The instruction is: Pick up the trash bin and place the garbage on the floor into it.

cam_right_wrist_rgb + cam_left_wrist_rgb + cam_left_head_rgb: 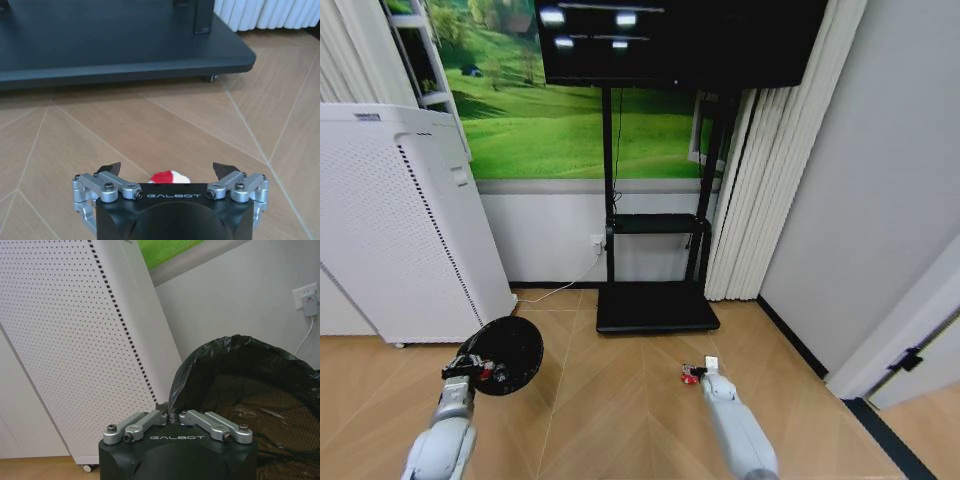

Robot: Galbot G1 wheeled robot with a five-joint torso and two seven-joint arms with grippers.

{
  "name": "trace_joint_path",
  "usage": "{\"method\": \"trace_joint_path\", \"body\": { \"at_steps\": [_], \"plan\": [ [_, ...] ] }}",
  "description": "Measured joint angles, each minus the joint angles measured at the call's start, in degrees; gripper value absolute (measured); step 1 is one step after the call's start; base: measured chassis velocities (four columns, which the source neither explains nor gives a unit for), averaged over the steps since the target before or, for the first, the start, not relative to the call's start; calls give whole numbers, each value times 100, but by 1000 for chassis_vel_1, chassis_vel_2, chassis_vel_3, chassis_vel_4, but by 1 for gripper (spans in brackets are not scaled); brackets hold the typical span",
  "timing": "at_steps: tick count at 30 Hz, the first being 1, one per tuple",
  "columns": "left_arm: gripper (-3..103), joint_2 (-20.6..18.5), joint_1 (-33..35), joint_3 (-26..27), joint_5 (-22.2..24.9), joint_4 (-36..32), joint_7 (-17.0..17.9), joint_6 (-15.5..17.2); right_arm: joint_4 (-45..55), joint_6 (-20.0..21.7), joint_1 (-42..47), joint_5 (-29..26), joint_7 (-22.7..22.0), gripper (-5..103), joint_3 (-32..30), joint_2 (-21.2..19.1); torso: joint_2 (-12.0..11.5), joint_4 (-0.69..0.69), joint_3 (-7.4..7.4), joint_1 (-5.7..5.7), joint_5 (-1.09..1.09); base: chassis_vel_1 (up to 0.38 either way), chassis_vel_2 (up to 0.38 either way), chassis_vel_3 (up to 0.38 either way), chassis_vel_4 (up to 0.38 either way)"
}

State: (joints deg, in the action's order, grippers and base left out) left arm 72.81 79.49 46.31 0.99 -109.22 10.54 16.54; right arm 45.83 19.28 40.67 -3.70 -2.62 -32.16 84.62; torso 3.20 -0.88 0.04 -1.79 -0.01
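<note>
The trash bin (508, 355) is hanging at the near left, above the wooden floor (620, 400), with the left gripper (470, 368) clenched on its rim, where the black bag liner (240, 370) is folding over. It is looking light and thin-walled, so a pinch at the rim seems enough. The right gripper (167, 172) is hovering with jaws spread wide over the red-and-white wrapper (169, 177), which is probably soft and crushable; closing across its middle should hold it.

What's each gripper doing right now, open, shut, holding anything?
Left gripper: shut on the trash bin rim.
Right gripper: open, empty, above the red-and-white wrapper.
</note>
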Motion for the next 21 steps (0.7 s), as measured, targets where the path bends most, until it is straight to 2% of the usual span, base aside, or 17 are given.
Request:
{"method": "trace_joint_path", "body": {
  "at_steps": [5,7,21],
  "plan": [
    [4,-18,31,62,45,-33,-40,11,-326,171,-206,124,-123,100,-36,149,0,-1,0,0,0,0,0,0,0],
    [4,-39,17,80,70,-33,-70,13,-791,208,-406,308,-368,100,-154,270,0,0,0,0,1,0,0,0,0],
    [4,-83,39,93,115,-122,-115,12,-1401,43,-628,367,-455,100,-268,354,0,-1,0,0,1,0,0,0,0]
  ]
}}
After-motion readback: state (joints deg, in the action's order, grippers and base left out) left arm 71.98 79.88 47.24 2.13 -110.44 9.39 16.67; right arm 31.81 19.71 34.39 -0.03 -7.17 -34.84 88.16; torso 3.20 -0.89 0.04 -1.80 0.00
